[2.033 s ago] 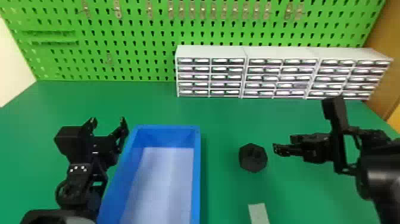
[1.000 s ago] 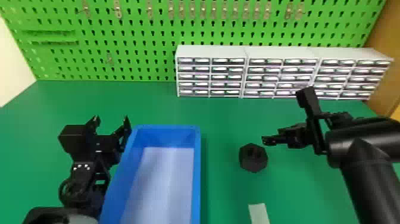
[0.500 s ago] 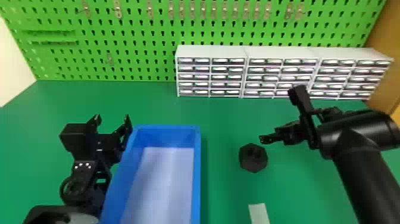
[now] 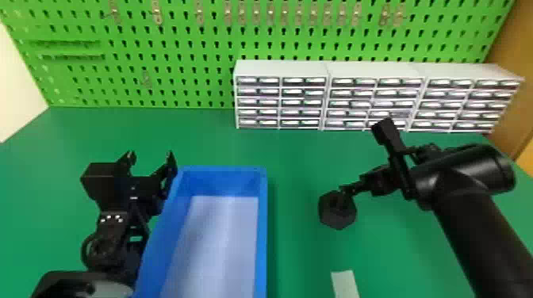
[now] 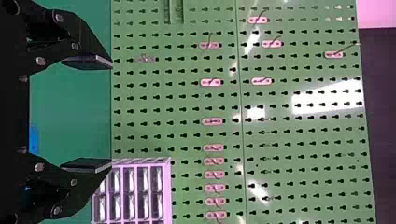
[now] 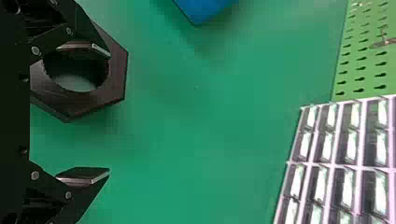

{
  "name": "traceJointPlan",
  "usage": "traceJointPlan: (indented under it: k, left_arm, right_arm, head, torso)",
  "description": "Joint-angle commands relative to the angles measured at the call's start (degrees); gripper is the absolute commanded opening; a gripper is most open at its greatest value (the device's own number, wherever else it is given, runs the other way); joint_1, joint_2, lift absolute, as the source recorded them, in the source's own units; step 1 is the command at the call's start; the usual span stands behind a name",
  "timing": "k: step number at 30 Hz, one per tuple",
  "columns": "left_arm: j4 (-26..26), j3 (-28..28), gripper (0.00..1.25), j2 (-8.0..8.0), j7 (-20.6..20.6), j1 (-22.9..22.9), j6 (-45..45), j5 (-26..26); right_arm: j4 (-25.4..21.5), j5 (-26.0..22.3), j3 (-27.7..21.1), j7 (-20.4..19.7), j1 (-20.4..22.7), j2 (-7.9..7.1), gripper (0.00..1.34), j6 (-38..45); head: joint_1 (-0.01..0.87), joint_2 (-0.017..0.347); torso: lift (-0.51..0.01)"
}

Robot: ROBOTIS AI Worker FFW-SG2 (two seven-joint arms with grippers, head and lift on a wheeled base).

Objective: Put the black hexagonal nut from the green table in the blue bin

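Black hexagonal nut is on the green table, not in the bin. Left to right: left gripper is at the bin's left side, fingers spread, nothing between them. Blue bin next, no nut in it; floor looks bare as far as it shows. Nut lies flat right of the bin, well apart from its wall. Right gripper is over the nut, fingers spread wide, pinching nothing. Its bin-side finger overlaps the nut's hole; can't tell if the tip is in it or just above. Other finger is out over bare table. Progress: approach mostly done, I'd say. Left: grip, lift, carry, release
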Motion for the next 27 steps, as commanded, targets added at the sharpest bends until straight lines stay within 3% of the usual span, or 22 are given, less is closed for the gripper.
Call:
traceJointPlan:
  k: [1, 27]
  left_arm:
    - [0.1, 0.0, 0.75, 0.00, -0.1, -0.2, 0.0, 0.0]
    - [0.5, -0.2, 0.75, 0.53, 0.0, -0.9, -0.5, -0.1]
  right_arm:
    - [2.3, -0.6, 1.8, 0.0, -0.7, -0.10, 0.94, -0.3]
    - [7.7, -1.6, 5.4, 0.0, -2.9, -1.68, 0.95, 1.2]
  head:
    - [0.657, 0.057]
    - [0.657, 0.057]
  torso:
    - [-0.095]
    - [-0.095]
